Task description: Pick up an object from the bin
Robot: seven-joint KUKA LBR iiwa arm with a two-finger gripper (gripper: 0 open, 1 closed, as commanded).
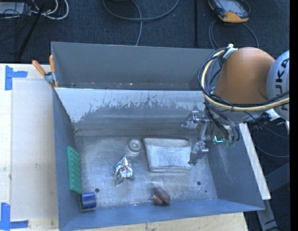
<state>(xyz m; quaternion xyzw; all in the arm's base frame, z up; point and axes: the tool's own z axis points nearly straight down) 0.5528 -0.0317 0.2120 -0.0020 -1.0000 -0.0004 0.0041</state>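
The jaws are hanging low at the right side of the grey metal bin (pixel 139 71), and they are standing well apart with nothing showing between them. One finger (pixel 190 122) is sitting toward the back wall, and the other finger (pixel 197 154) is sitting toward the front.

The nearest thing is the pale grey flat rectangular pad (pixel 166 154), which is lying on the bin floor near the middle, directly left of the jaws. Its right edge is coming up just beside the front finger, though whether they are touching is not clear. The pad's long axis is running left to right in the view, so the jaws' opening is lying across its short right end. A grasp would probably be calling for a small shift leftward and down.

The arm is reaching in over the right wall, its orange domed wrist cover (pixel 245 76) and looped cables riding above the rim.

A crumpled silver foil scrap (pixel 123 170), a small clear round cap (pixel 134 145) and a brown rounded lump (pixel 161 196) are lying farther off.
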